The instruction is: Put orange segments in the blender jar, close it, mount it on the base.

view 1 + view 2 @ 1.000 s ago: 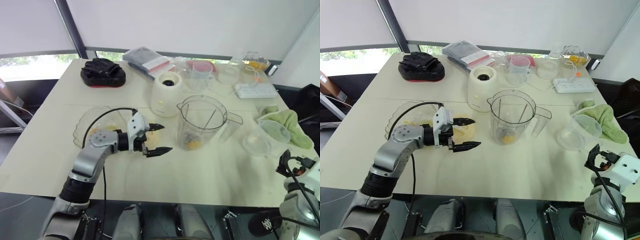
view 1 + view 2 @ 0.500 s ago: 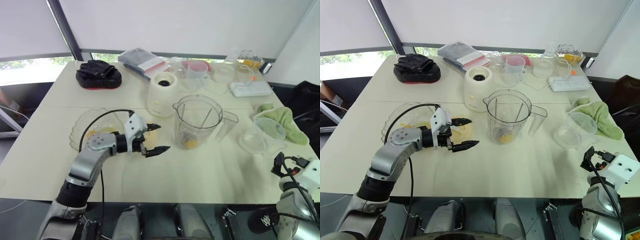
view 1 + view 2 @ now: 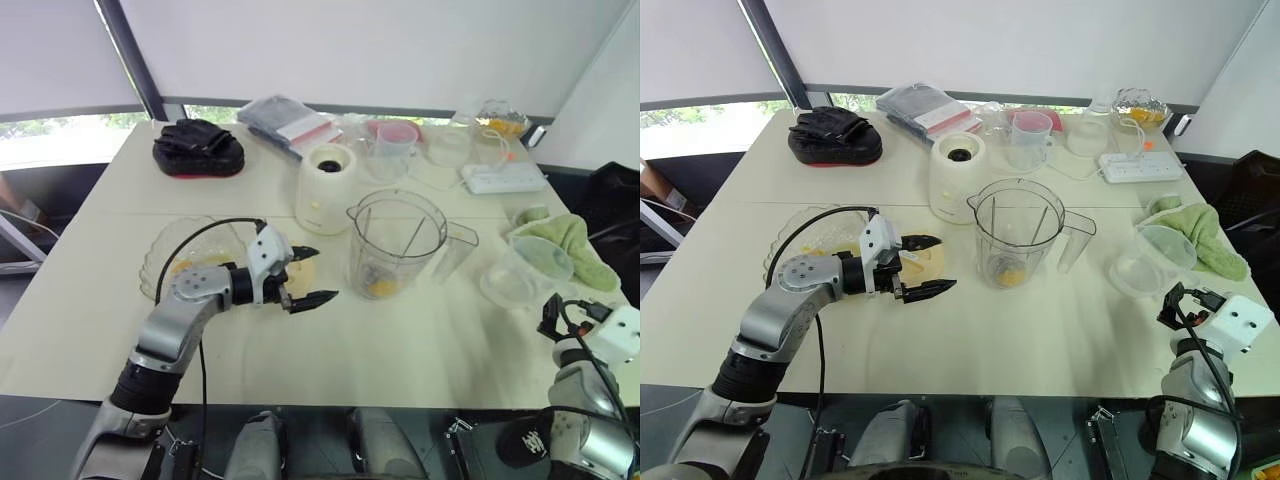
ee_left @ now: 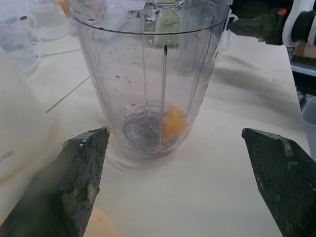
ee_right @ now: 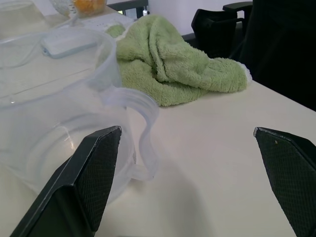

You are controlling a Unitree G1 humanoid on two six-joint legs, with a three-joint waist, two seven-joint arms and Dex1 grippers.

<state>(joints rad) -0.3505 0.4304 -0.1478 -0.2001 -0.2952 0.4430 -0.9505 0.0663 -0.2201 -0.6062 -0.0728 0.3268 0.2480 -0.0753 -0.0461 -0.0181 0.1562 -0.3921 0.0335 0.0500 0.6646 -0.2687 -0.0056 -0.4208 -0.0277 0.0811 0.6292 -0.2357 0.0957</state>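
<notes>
The left gripper (image 3: 308,277) hovers low over the cream table (image 3: 400,340) with its two black fingers (image 4: 84,163) spread wide apart and nothing between them. Bits of yellow pulp stick to the fingers. Right in front of this gripper stands the blender jar (image 3: 400,245), upright, with no lid on it. At the bottom of the jar, next to the dark blade hub, lies one of the orange segments (image 4: 174,123). Just under and behind the left gripper is a flat round pale-yellow lid (image 3: 923,262), and behind that sits a scalloped clear glass dish (image 3: 178,256) with something yellow in it, maybe more fruit, but it is hard to tell. Past the gripper, on the far side and beside the jar, stands the cream-white base (image 3: 327,186) with its dark round socket on top. The jar and the base are near each other but not joined. The right gripper (image 3: 1181,303) is at the near right edge of the table, well apart from the jar. Its fingers (image 5: 89,177) are also spread wide and hold nothing. Just in front of it stands a clear plastic jug (image 5: 64,143), and past that rests a crumpled green towel (image 5: 173,69). A white power strip (image 3: 500,179) lies farther back.
</notes>
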